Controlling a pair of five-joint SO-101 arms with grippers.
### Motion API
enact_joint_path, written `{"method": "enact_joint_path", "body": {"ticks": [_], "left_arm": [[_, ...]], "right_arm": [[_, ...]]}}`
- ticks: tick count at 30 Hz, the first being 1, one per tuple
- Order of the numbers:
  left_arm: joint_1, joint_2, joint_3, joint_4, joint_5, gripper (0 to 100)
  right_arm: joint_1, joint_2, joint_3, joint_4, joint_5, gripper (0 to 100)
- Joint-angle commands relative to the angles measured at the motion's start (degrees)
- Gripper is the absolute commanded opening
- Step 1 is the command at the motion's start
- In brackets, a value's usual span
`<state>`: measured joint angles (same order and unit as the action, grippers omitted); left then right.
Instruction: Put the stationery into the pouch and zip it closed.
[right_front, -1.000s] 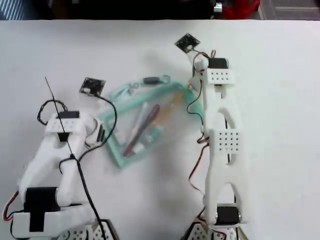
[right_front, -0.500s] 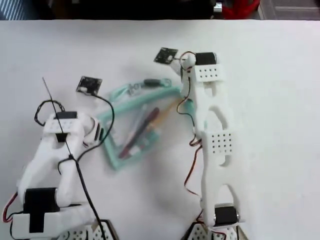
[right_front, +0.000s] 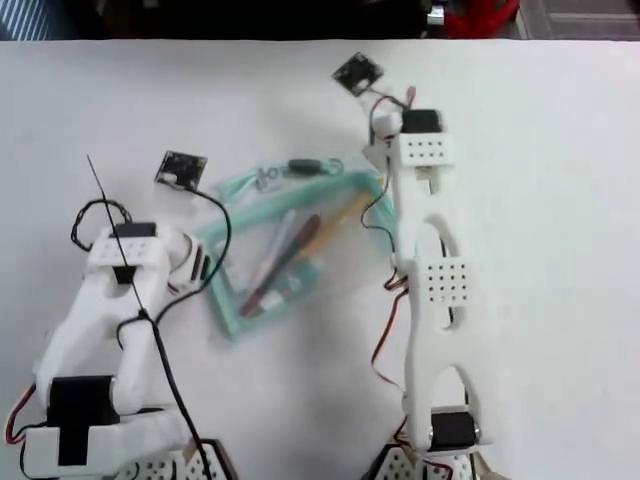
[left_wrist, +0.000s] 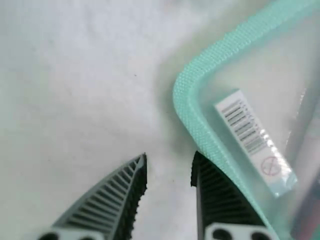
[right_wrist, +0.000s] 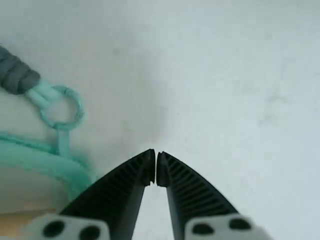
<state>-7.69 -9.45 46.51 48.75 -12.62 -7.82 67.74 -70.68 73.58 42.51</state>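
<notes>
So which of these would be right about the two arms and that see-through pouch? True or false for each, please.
1. The pens lie inside the pouch. True.
2. The right gripper is clamped on the zip's ring. False: its jaws are shut on nothing, and the ring lies apart from them, off to one side.
3. The left gripper is open, right beside a corner of the pouch. True.
4. The pouch has a red edge. False: its edge is mint green, and one of the pens inside is red.
</notes>
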Motion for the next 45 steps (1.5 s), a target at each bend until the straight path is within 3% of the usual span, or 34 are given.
{"method": "enact_joint_path", "body": {"ticks": [1, 12, 15, 20, 22, 27, 35, 42, 45], "left_arm": [[2.07, -0.22, -1.14, -1.41, 0.35, 17], [2.15, -0.22, -1.23, -1.41, 0.35, 17], [2.15, -0.22, -1.23, -1.41, 0.35, 17], [2.15, -0.22, -1.23, -1.41, 0.35, 17], [2.15, -0.22, -1.23, -1.41, 0.35, 17], [2.15, -0.22, -1.23, -1.41, 0.35, 17], [2.15, -0.22, -0.79, -2.46, 0.35, 17], [2.15, -0.22, -0.79, -2.46, 0.35, 17], [2.15, -0.22, -0.79, -2.46, 0.35, 17]], "right_arm": [[0.57, -0.57, -3.16, -1.10, 0.79, 1.9], [4.62, -0.31, -3.34, 1.71, 0.88, 1.9], [1.54, -0.57, -2.55, 7.78, 2.02, 1.9], [-3.82, -1.19, -4.13, 22.46, 13.10, 1.9], [-4.09, -1.45, -6.86, 24.13, 11.08, 1.9], [-5.14, -2.86, -9.76, 24.92, 7.38, 1.9], [-9.45, -4.53, 3.16, 24.92, 9.32, 1.9], [2.95, -11.91, -6.07, 18.51, 2.02, 1.9], [2.95, -8.66, -1.23, 15.78, 4.75, 1.9]]}}
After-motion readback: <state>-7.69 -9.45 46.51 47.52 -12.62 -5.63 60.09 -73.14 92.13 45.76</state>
